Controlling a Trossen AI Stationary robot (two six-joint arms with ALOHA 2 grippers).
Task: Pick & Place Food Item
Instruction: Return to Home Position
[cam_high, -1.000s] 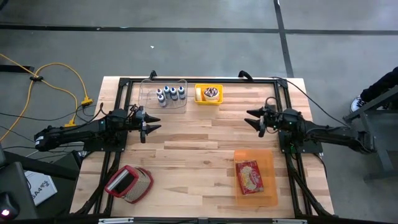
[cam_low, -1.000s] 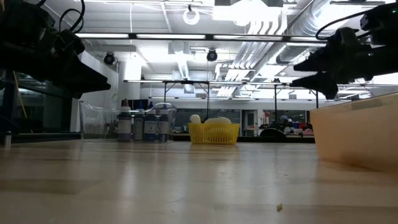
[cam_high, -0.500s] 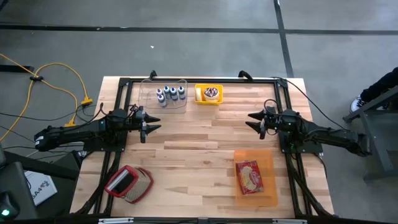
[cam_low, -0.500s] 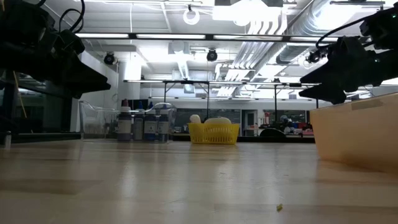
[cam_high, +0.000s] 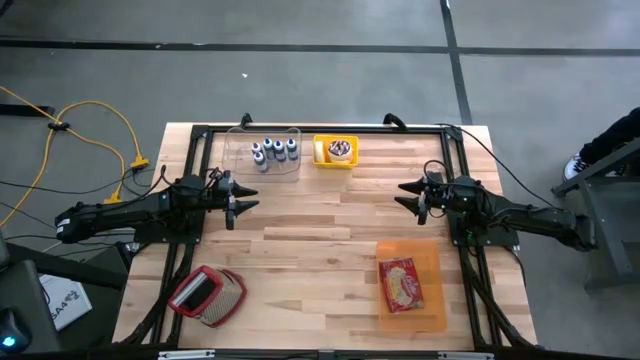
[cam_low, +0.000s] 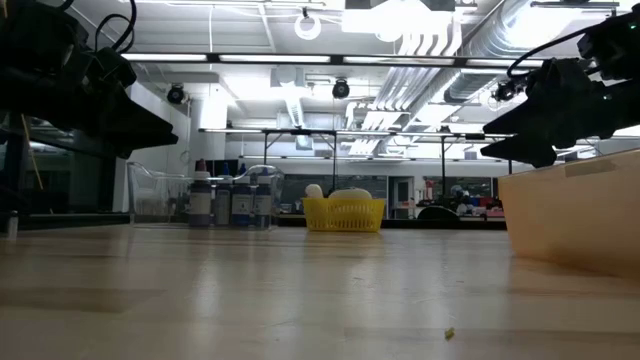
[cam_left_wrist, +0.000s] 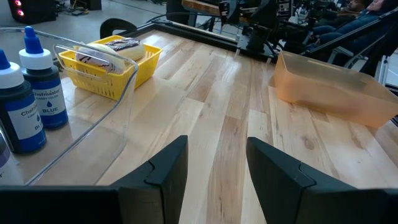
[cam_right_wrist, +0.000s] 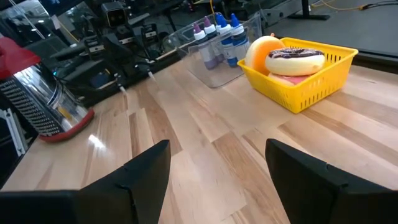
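High view, donuts (cam_high: 341, 150) in yellow bin (cam_high: 318, 153), right claw (cam_high: 400, 195) well apart

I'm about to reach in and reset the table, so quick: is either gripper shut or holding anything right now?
Left gripper: open, holding nothing.
Right gripper: open, holding nothing.
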